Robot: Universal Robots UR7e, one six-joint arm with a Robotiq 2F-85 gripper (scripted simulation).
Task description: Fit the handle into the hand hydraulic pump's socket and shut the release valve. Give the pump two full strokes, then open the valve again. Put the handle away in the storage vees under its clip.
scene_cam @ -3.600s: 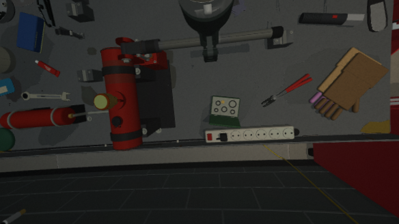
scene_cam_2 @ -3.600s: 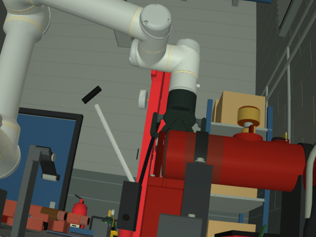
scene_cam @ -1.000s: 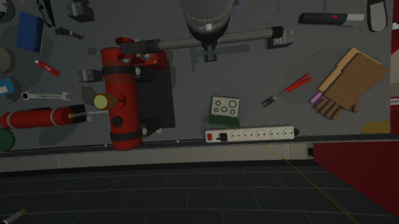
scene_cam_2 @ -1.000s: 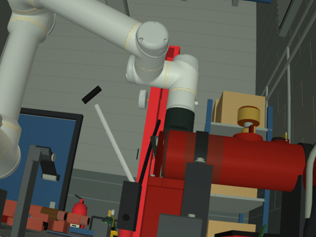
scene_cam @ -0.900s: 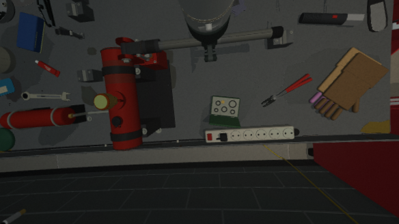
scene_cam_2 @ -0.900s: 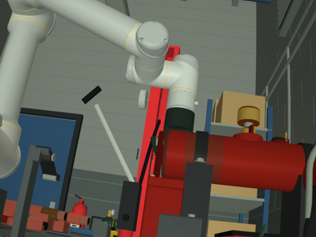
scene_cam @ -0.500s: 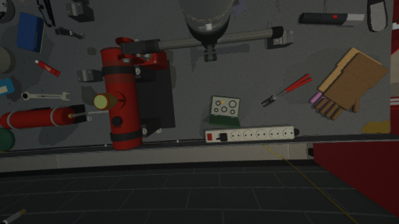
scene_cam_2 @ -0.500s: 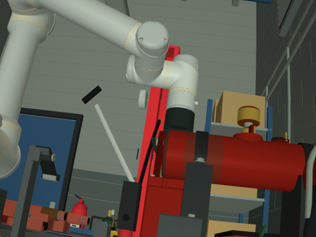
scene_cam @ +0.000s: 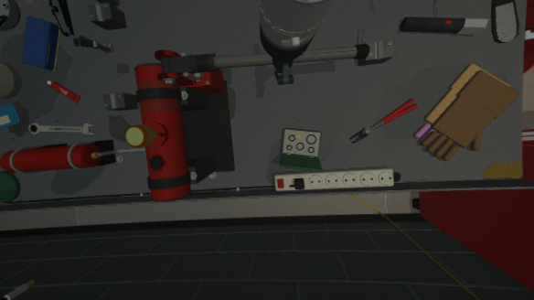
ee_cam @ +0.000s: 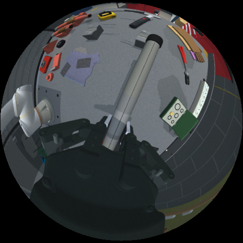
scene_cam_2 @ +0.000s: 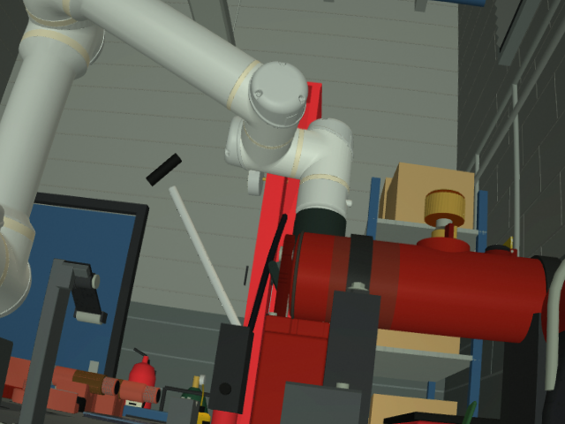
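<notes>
The grey pump handle (ee_cam: 134,89) lies level across the bench, and the fingers of my gripper (ee_cam: 115,137) are closed around its shaft near the middle (scene_cam: 284,56). Its black-capped far end rests by a grey vee block (scene_cam: 380,49), and its other end sits in the black socket (scene_cam: 188,63) on top of the red hand pump (scene_cam: 162,132). The pump's yellow release valve knob (scene_cam: 136,136) stands up from the tank's top. In the second side camera the pump (scene_cam_2: 420,287) hides my fingers.
A green box of O-rings (scene_cam: 300,148) lies in front of the handle, with a white power strip (scene_cam: 333,179) at the bench edge. Red pliers (scene_cam: 384,120) and a brown glove (scene_cam: 466,109) lie to the right. A second vee block (scene_cam: 120,100) stands left of the pump.
</notes>
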